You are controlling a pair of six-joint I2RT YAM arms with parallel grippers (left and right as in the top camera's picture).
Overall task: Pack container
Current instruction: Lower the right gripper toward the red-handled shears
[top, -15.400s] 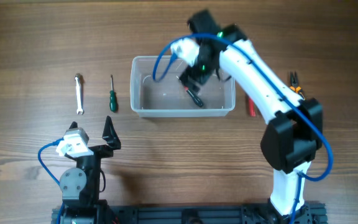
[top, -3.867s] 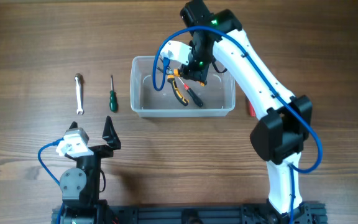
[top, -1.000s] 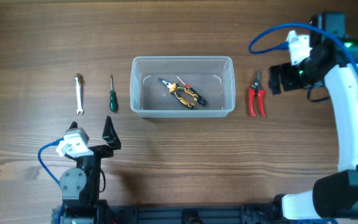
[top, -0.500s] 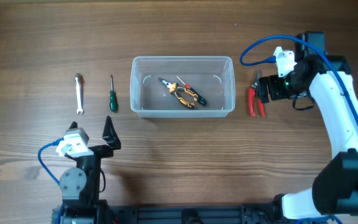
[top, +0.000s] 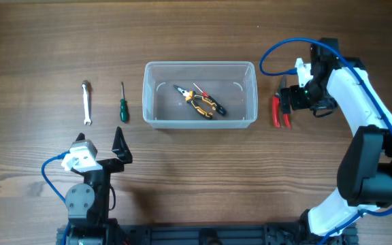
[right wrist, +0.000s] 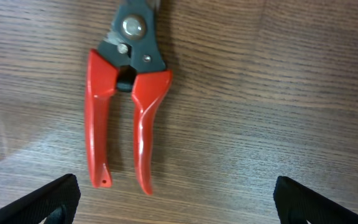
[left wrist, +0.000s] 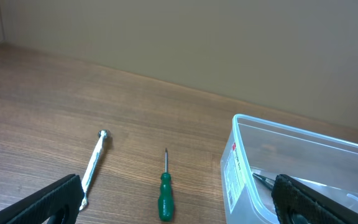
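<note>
Sitting mid-table: container [top: 200,71], clear tub.
Yellow pliers [top: 203,104] now inside, beside small red tool [top: 200,91].
Right gripper [top: 290,101] was over tub with pliers moments ago; since swung right, now low over red cutters [right wrist: 97,124], just right of tub.
Its fingers spread wide, pinching nothing.
Guess: cutters go in next.
Left gripper [top: 121,146] stays by own base, fingers spread, empty.
Wrench [top: 86,103], green screwdriver [top: 122,104] wait left of tub.
Nothing lies on cutters; tub wall close by.
</note>
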